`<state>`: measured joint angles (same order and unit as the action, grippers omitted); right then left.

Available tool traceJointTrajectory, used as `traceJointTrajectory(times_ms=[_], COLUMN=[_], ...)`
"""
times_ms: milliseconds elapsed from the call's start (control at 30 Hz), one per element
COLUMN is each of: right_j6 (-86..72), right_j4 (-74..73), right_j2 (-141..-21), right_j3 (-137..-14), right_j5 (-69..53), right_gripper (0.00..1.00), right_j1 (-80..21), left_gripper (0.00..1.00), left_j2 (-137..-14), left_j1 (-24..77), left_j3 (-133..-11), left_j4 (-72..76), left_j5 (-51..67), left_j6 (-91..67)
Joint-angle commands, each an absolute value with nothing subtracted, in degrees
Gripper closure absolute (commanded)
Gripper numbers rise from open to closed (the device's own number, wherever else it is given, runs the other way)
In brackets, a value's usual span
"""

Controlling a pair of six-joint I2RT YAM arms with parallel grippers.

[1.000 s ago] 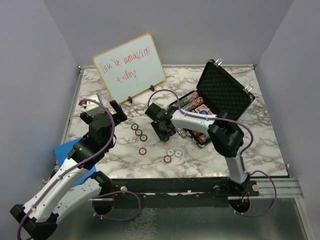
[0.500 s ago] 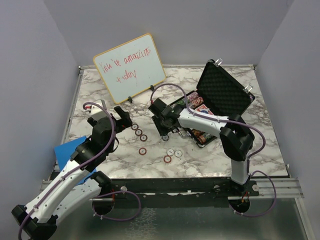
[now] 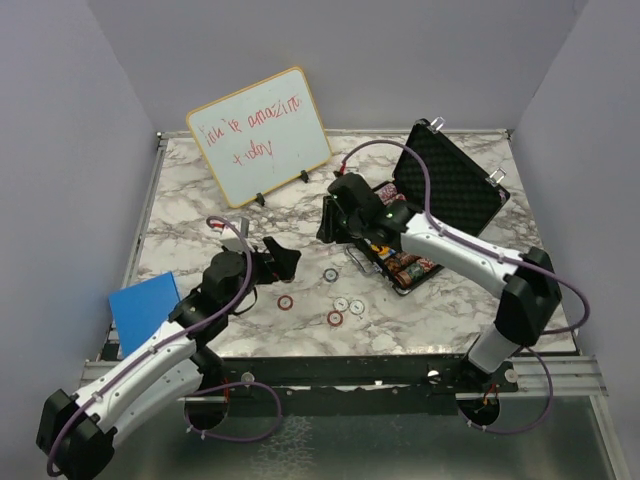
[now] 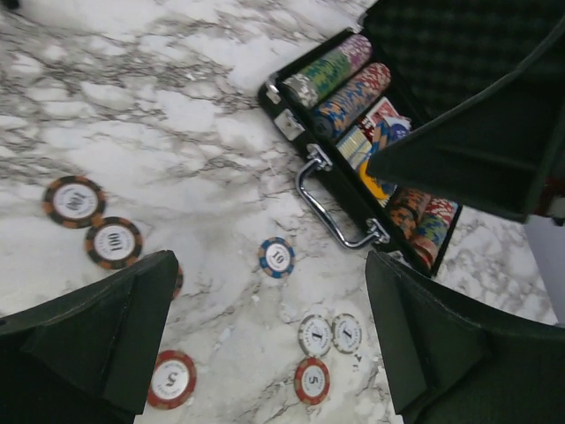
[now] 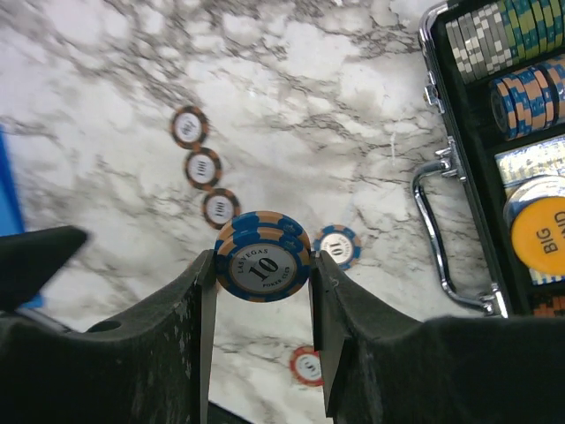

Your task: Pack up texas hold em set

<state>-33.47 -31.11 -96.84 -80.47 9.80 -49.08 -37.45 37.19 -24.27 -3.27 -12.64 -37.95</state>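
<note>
The black briefcase (image 3: 452, 190) lies open at the right, with rows of poker chips (image 4: 340, 81), red card decks (image 4: 381, 117) and an orange-yellow disc (image 5: 540, 234) in its foam tray. My right gripper (image 5: 262, 265) is shut on a small stack of blue-and-orange 10 chips (image 5: 262, 258), held above the marble just left of the case handle (image 5: 439, 238). My left gripper (image 4: 269, 344) hangs open over loose chips: a blue 10 (image 4: 276, 257), two white ones (image 4: 315, 336), two red 5s (image 4: 311, 381) and brown 100s (image 4: 114, 242). No dice show.
A wood-framed whiteboard (image 3: 260, 135) with red writing stands at the back left. A flat blue sheet (image 3: 145, 305) lies at the table's front left edge. The case lid (image 3: 455, 175) stands up behind the tray. Purple walls close in the table.
My right gripper has risen from the table with the blue chips and moved back toward the case. My left gripper has swung right, over the loose chips, now hiding the brown ones from above.
</note>
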Motion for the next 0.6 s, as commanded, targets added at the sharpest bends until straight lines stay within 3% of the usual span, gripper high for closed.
traceJointTrajectory(times_ms=[0, 433, 500, 567], right_j6=[-43.90, -55.22, -56.00, -56.74], right_j4=[-23.73, -20.30, -20.33, -19.48], right_j2=[-89.98, -83.05, -82.40, -81.76], right_j3=[-78.06, -73.10, -72.93, -72.22], right_j5=[10.59, 8.78, 8.64, 8.47], right_gripper=[0.77, 0.76, 0.76, 0.76], right_j1=[-49.08, -49.02, -48.96, -48.95], left_gripper=[0.05, 0.12, 0.19, 0.31], left_j2=[-44.01, -53.73, -53.71, -54.10], left_j1=[37.26, 38.48, 38.73, 38.86], left_j3=[-21.52, -22.41, -21.17, -18.96], left_j4=[18.39, 39.84, 42.23, 45.76], left_j5=[-0.16, 5.71, 3.21, -1.13], left_j6=[-39.93, -35.22, -36.97, -41.14])
